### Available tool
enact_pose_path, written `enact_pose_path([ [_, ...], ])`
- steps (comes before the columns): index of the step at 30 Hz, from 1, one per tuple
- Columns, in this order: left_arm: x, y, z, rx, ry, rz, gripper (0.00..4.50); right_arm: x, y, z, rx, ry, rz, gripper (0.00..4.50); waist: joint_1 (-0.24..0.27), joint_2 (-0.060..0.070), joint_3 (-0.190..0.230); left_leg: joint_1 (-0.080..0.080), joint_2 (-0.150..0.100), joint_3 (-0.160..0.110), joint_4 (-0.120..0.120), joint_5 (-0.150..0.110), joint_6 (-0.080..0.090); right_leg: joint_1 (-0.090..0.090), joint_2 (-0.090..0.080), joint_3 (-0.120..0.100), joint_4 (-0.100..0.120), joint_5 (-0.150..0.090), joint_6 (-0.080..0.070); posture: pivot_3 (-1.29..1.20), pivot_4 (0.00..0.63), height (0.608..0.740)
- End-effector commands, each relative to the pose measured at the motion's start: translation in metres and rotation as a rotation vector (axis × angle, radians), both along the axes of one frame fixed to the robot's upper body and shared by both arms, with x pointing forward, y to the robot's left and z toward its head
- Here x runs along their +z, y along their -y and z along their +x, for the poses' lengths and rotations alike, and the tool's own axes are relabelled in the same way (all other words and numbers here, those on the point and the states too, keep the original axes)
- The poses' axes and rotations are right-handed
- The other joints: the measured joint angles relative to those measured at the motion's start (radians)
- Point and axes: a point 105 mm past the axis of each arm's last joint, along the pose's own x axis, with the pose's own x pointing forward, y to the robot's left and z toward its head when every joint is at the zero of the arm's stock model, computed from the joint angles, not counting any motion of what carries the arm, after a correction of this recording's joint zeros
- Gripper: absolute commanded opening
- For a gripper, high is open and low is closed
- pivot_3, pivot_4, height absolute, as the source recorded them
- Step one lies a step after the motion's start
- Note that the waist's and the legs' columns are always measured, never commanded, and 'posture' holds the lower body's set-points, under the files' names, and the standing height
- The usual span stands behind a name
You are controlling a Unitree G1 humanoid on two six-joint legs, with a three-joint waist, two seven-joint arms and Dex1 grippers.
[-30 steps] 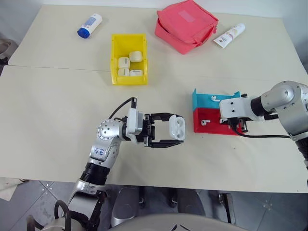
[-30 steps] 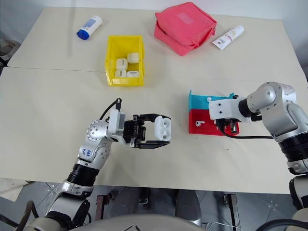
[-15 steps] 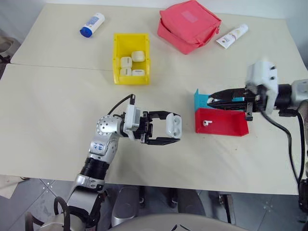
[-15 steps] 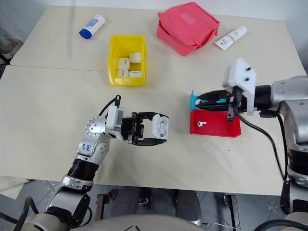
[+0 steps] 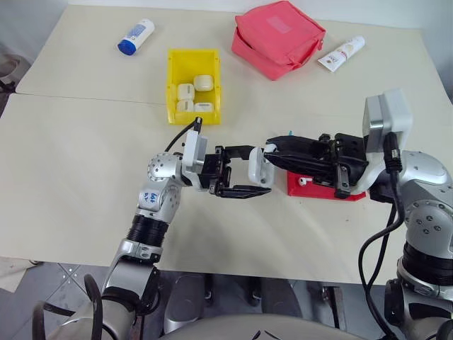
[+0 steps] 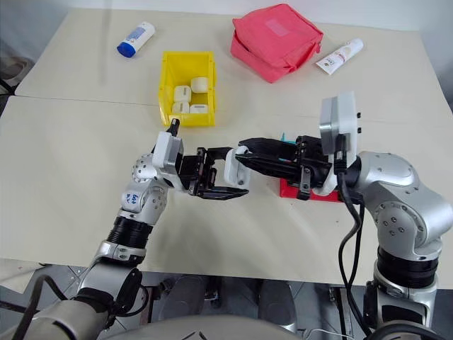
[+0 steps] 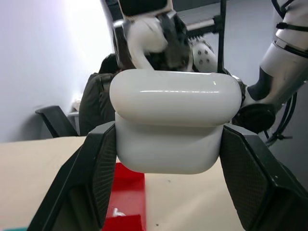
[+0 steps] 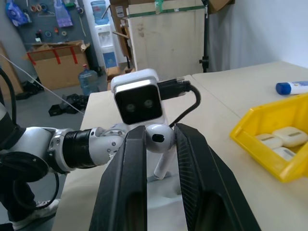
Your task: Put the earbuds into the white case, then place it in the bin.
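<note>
I hold the white case (image 5: 257, 170) up in the air with my left gripper (image 5: 249, 171). Its two black fingers squeeze the case from both sides, above the table (image 5: 78, 184). From my left wrist the lid looks nearly down over the body, and I cannot see the sockets.

My right gripper (image 8: 160, 144) pinches one earbud (image 8: 160, 138) between its fingertips, with the stem hanging out. I have brought it right up to the case, and the tips sit just beside the top of it. I think this earbud is not in yet.

One more earbud (image 5: 304, 181) lies in the red half of the blue-and-red tray (image 5: 322, 190), which sits under my right arm. So I think I am near the start of the job. This earbud has to go into its hole, then the other one has to be picked up and put in too.

After that the case must go into the bin (image 5: 191, 85). The yellow bin sits far back on the table, well apart from my hands. It already has some small white cases (image 5: 192, 94) in it.
</note>
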Motion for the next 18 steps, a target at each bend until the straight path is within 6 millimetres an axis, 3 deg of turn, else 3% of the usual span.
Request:
enact_pose_path([
  [1,0.012,0.0,-0.003,-0.023,0.028,-0.038,2.8,-0.001,-0.004,-0.004,0.02,0.038,0.003,0.47,0.0,0.0,0.0,0.0,0.0,0.0,0.0,0.0,0.0,0.0,0.0,0.0,0.0,0.0,0.0,0.0,0.15,0.74],
  [18,0.02,-0.003,-0.024,-0.087,0.058,-0.04,2.8,-0.025,-0.005,0.015,-0.035,0.047,-0.01,0.47,-0.001,0.0,0.0,0.0,0.0,0.0,0.0,0.0,0.0,0.0,0.0,0.0,0.0,0.0,0.0,0.0,0.15,0.74],
])
